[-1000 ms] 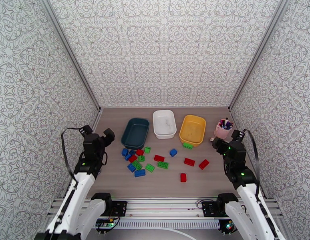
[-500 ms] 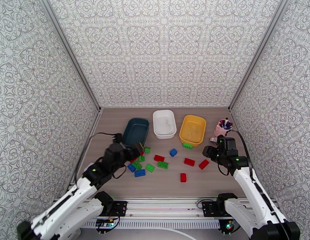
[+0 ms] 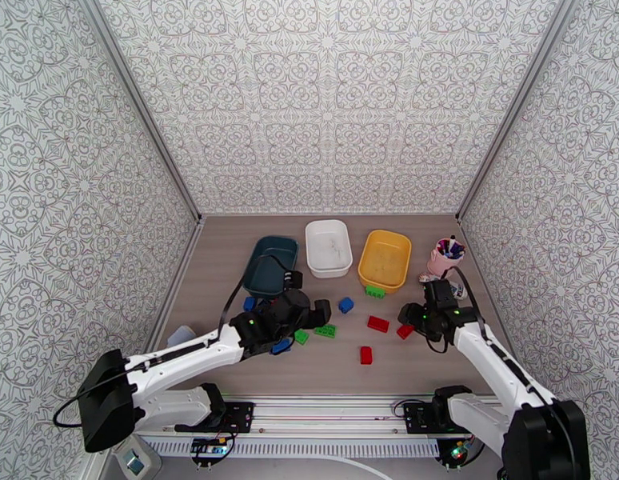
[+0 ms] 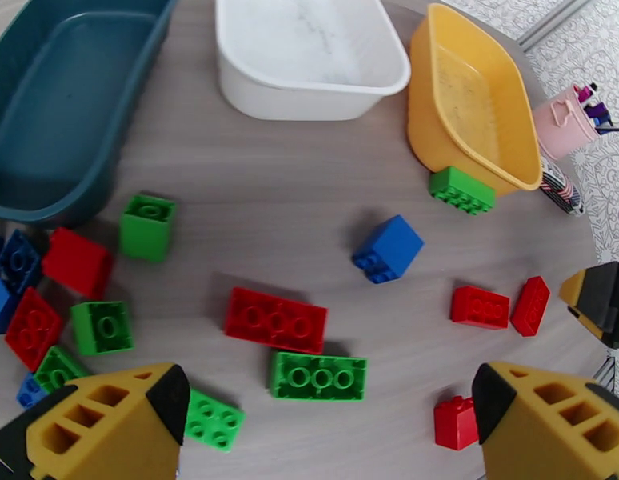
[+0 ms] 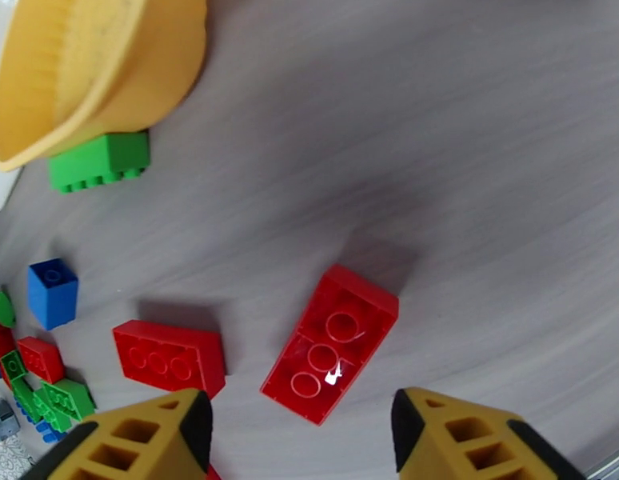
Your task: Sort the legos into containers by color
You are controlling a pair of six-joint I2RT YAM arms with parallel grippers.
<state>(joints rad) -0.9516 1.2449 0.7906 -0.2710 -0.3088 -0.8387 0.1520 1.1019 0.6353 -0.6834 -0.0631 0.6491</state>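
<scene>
Legos (image 3: 378, 323) in red, green and blue all lie on the wooden table (image 3: 221, 258), in front of three tubs that stand in a row at the back. Farthest left is the dark teal tub (image 4: 65, 106), with a dense cluster of bricks (image 4: 77, 306) at its near edge, red, blue and green mixed together. The left gripper (image 4: 321, 394) hovers over the right side of this cluster, its fingers spread wide and released, grasping nothing. Below the gap lie a long red brick (image 4: 275, 319) and a long green brick (image 4: 317, 376), side by side. The white tub (image 4: 309, 42) stands in the middle. A lone blue brick (image 4: 388, 248) sits apart on the table between the white tub and the yellow tub (image 4: 469, 106). A small green brick (image 4: 461, 190) touches the yellow tub's near wall. Further right, the right gripper (image 5: 297, 406) hangs low over the table with its fingers apart and released. A slanted red brick (image 5: 329, 354) lies just beyond its tips, untouched, and another red brick (image 5: 169, 358) lies beside it. A pink cup of pens (image 3: 445, 258) stands right of the yellow tub.
</scene>
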